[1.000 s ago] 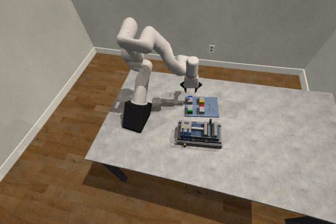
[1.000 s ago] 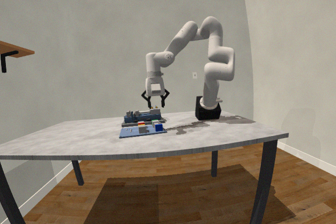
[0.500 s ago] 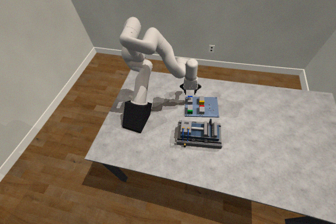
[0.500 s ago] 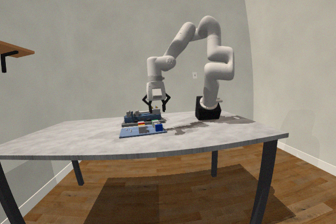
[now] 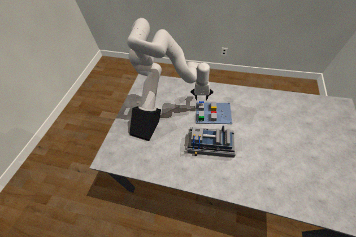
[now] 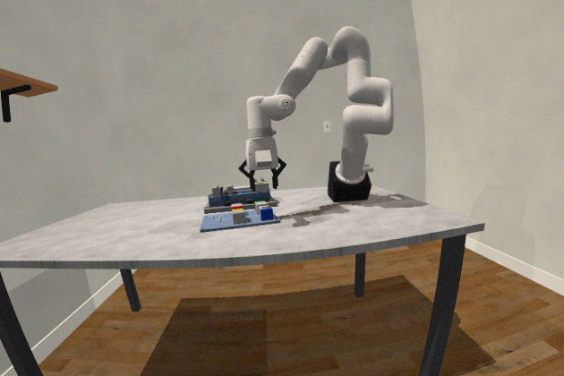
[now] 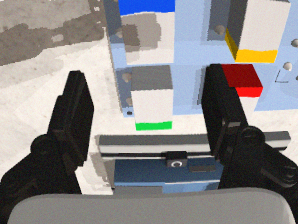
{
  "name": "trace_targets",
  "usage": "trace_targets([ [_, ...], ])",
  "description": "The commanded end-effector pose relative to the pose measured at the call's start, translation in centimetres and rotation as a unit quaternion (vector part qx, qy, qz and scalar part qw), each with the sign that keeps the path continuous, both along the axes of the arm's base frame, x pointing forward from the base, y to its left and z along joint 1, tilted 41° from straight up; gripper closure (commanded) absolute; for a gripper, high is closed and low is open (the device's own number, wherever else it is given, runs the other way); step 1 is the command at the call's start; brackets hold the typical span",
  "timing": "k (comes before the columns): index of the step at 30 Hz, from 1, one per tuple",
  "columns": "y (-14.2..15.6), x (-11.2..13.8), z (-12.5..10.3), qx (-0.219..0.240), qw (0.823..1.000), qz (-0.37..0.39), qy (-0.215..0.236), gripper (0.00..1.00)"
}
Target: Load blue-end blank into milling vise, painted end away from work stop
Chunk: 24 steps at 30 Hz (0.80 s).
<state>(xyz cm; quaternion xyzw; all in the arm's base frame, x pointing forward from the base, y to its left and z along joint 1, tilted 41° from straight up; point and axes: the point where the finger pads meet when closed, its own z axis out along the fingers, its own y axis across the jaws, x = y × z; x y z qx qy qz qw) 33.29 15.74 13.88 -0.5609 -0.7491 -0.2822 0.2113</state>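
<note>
The blank with the blue end [image 7: 147,19] lies on the blue infeed plate [image 5: 217,113], in the corner on the arm base's side, away from the vise. It also shows in the top view [image 5: 200,105] and the exterior view [image 6: 266,213]. My gripper [image 5: 202,99] is open and empty, and hovers above that side of the plate. In the wrist view the fingers stand on either side of the green-ended blank [image 7: 150,95], well above it, with the blue-ended one just beyond. The milling vise [image 5: 211,140] stands beside the plate with nothing between its jaws.
A yellow-ended blank [image 7: 250,23] and a red-ended blank [image 7: 241,79] lie in the plate's other column. The vise's hoses [image 5: 196,140] are on its left end block. The arm's black base [image 5: 144,122] stands to the left.
</note>
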Motion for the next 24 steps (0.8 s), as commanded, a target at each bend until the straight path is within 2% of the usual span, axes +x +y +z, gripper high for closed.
trace_targets([
  [1, -0.34, 0.21, 0.30, 0.000, 1.000, -0.001, -0.001, 0.28],
  [24, -0.80, 0.34, 0.70, 0.000, 1.000, -0.001, -0.001, 0.28],
])
